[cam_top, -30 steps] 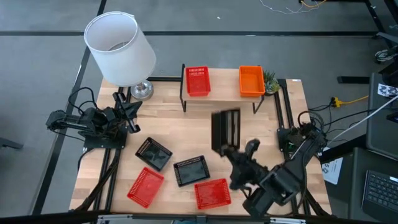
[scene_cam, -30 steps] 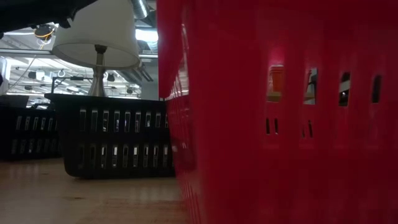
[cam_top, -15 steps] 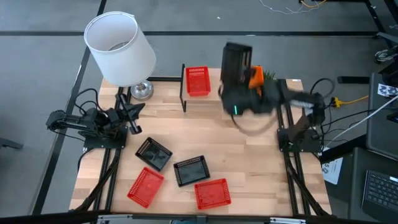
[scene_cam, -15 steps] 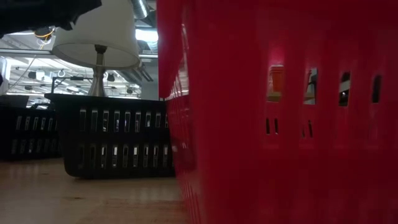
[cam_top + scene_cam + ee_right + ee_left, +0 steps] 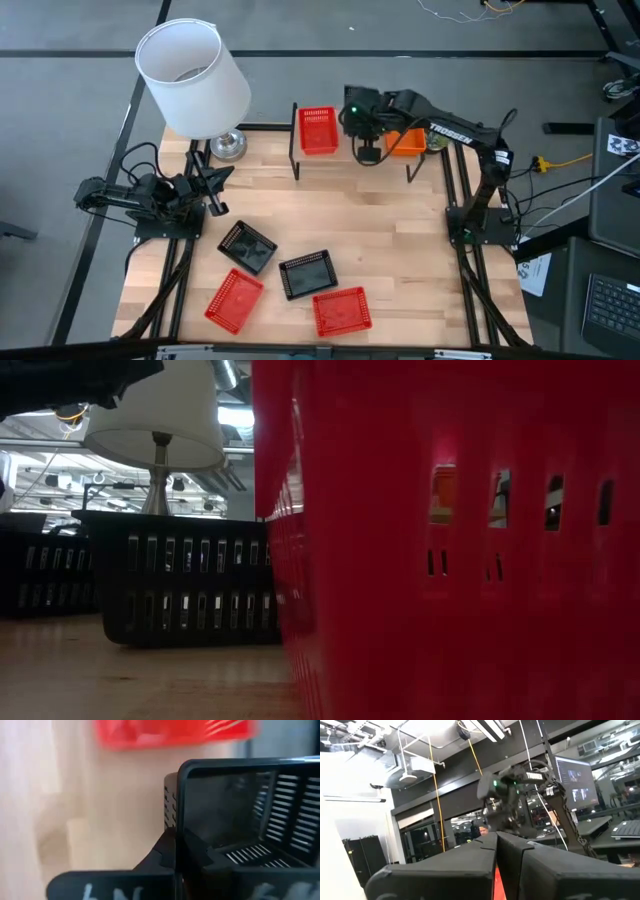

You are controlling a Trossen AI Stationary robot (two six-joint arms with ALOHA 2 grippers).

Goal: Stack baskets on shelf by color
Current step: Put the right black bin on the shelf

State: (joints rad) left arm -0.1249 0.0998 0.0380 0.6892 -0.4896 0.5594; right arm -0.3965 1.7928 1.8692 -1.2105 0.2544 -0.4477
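right gripper [image 5: 366,128] clamped on black basket [image 5: 240,820], over shelf [image 5: 348,152] middle gap, between red basket [image 5: 318,130] and orange basket [image 5: 404,131]; left gripper [image 5: 212,180] closed, empty, far

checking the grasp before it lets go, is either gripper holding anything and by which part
The right gripper holds a black basket, pinching its rim partway along one side, above the shelf. The left gripper is shut and holds nothing.
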